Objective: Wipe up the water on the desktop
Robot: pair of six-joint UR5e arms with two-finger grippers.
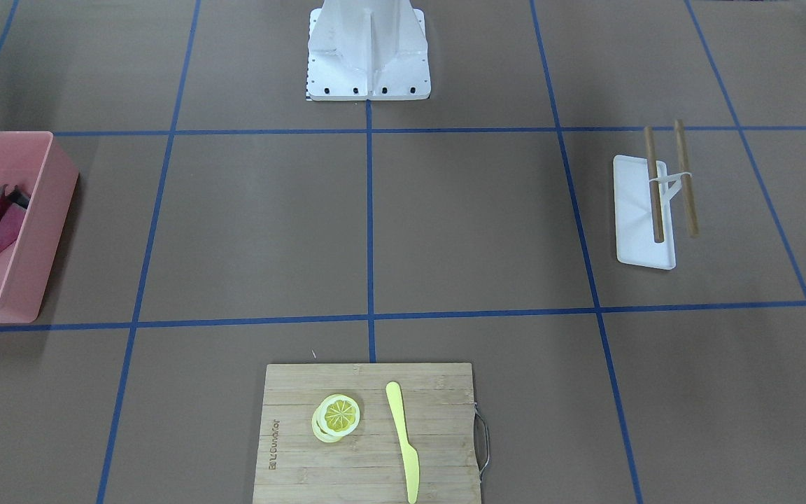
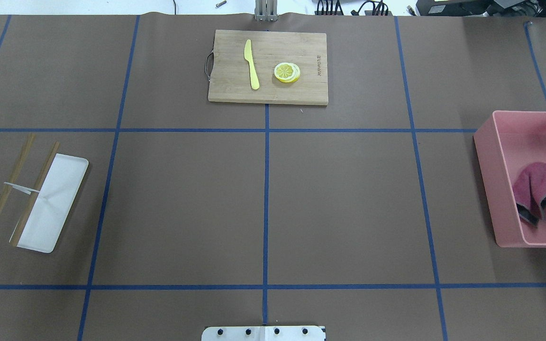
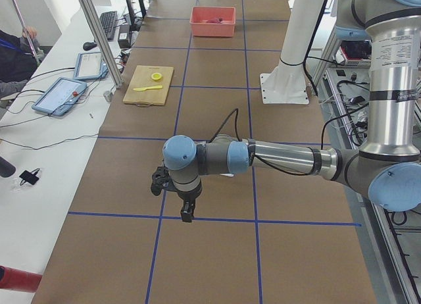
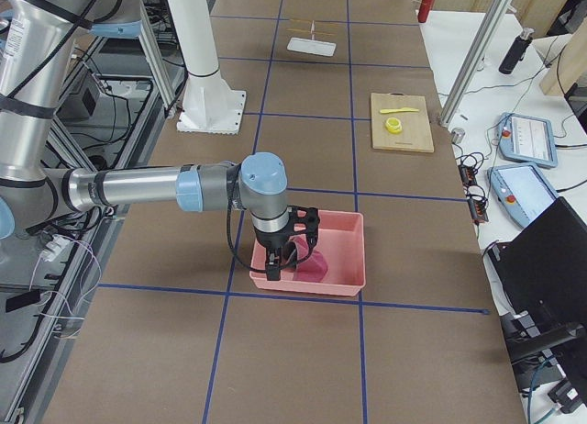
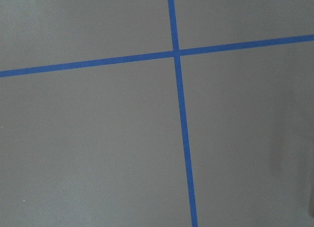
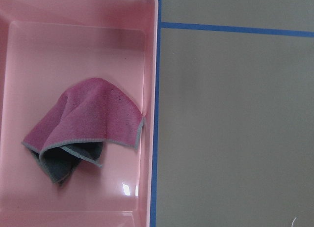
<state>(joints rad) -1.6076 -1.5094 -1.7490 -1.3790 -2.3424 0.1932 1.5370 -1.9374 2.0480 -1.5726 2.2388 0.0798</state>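
The desktop (image 2: pixel 339 199) is a matte brown tabletop crossed by blue tape lines. I see no water on it in any view. A pink cloth (image 2: pixel 536 189) lies crumpled in a pink bin (image 2: pixel 484 142) at the table's right end; it also shows in the right wrist view (image 6: pixel 83 124). My right gripper (image 4: pixel 275 263) hangs over the bin's edge, above the cloth, seen only in the exterior right view, so I cannot tell its state. My left gripper (image 3: pixel 186 208) hangs over bare desktop near a tape crossing, seen only in the exterior left view; I cannot tell its state.
A bamboo cutting board (image 2: pixel 268 92) at the far middle carries lemon slices (image 2: pixel 286 72) and a yellow knife (image 2: pixel 251 64). A white tray (image 2: pixel 59 189) with two wooden sticks (image 2: pixel 10 187) lies at the left end. The robot base (image 1: pixel 368 49) stands at the near middle.
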